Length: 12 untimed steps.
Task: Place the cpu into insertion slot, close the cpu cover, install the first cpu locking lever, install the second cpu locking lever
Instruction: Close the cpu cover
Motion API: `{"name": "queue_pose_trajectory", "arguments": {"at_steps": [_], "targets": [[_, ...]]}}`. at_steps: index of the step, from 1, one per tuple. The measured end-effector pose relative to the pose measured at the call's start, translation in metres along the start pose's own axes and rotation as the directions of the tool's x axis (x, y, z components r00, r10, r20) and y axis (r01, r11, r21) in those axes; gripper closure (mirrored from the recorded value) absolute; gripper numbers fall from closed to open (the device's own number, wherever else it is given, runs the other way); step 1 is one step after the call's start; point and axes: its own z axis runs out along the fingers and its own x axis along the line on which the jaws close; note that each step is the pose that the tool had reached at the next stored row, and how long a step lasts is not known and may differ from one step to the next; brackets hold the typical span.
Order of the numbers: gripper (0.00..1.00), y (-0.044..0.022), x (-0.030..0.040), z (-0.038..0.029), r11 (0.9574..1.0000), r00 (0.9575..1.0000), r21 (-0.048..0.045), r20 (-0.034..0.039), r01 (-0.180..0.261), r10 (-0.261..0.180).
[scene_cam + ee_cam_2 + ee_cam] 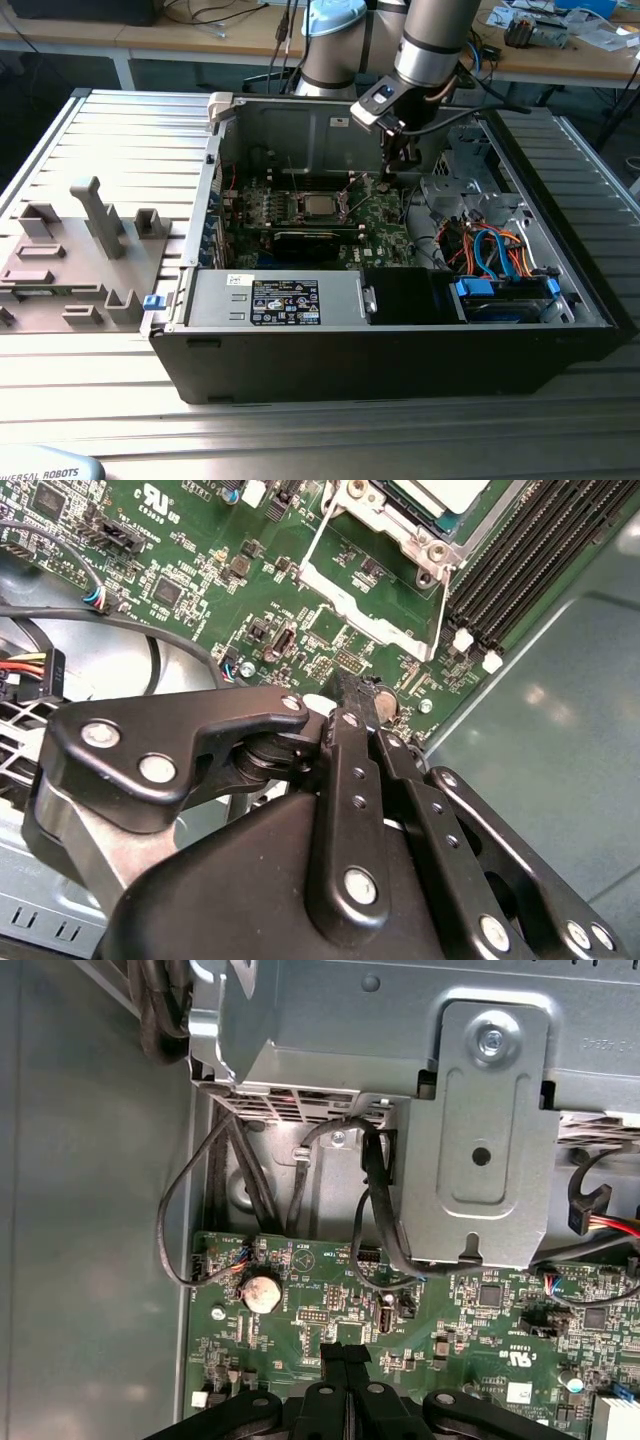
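Exterior view, going left to right: grey fixture tray is sitting on the ribbed metal table at 9 o'clock of the open computer case, with a blue clip between the two. Inside the case, the power supply is lying at 6 o'clock of the cpu. The cpu is sitting flat in the insertion slot on the green motherboard.

The cpu cover is standing swung open, off the chip, with the board showing through its cut-out. The memory slots are running just beside the socket.

The gripper is hanging inside the case at 2 o'clock of the cpu, near it but apart. In both wrist views the pincer is showing its fingers pressed together with nothing visible between them. Its tip is hovering over the board beside the coin cell.

Obstructions: the metal drive bracket and black cables are crowding the board edge next to the gripper. Blue drive cables are looping at 3 o'clock of the cpu, well apart from it.
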Motion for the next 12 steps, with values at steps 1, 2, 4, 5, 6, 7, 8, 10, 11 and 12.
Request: {"name": "queue_pose_trajectory", "arguments": {"at_steps": [1,2,4,5,6,7,8,10,11,12], "targets": [[0.89,0.0000,0.0000,0.0002,1.0000,1.0000,0.0000,0.0000,0.000,0.000],[0.89,0.0000,0.0000,0.0005,1.0000,1.0000,0.0000,0.0000,0.000,0.000],[0.89,0.0000,0.0000,0.0009,1.0000,1.0000,0.0000,0.0000,0.000,0.000],[0.89,0.0001,0.0000,0.0011,1.0000,1.0000,0.0000,0.0000,0.000,0.000],[0.89,0.0001,0.0000,0.0013,1.0000,1.0000,0.0000,0.0001,0.000,0.000],[0.89,0.0001,0.0000,0.0017,1.0000,1.0000,0.0000,0.0000,0.000,0.000],[0.89,0.0001,0.0000,0.0022,1.0000,1.0000,0.0000,0.0000,0.000,0.000],[0.89,0.0001,0.0000,0.0025,1.0000,1.0000,0.0000,-0.0001,0.000,0.000],[0.89,0.0001,0.0000,0.0027,1.0000,1.0000,0.0000,0.0000,0.000,0.000],[0.89,0.0002,0.0000,0.0032,1.0000,1.0000,0.0000,0.0000,0.000,0.000]]}}
